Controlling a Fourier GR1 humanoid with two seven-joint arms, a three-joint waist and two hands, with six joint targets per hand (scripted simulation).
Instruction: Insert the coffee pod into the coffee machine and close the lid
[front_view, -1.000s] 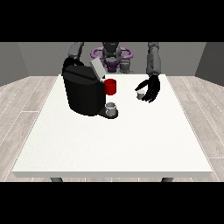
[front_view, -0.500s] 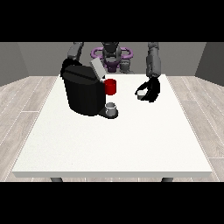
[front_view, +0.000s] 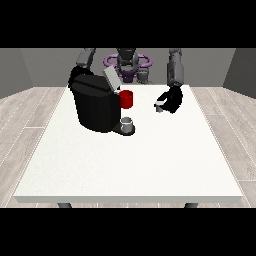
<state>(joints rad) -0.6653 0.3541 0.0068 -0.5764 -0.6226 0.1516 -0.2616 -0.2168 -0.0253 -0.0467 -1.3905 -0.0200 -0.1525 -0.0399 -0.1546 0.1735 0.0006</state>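
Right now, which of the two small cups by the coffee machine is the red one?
The red cup sits higher up, against the coffee machine just below its raised lid. The grey cup stands lower, on the machine's base in front.

Robot stands small at the far edge, torso upright, both grey arms reaching forward and down. Hand at the view's right (front_view: 171, 99): forearm drops nearly vertical from the shoulder, black hand hangs low with fingers curled toward the view's left, a small pale object pinched at their tips. Hand at the view's left (front_view: 76, 76): arm angles down and outward from the shoulder, only a dark patch of the hand shows at its end, finger pose unreadable.
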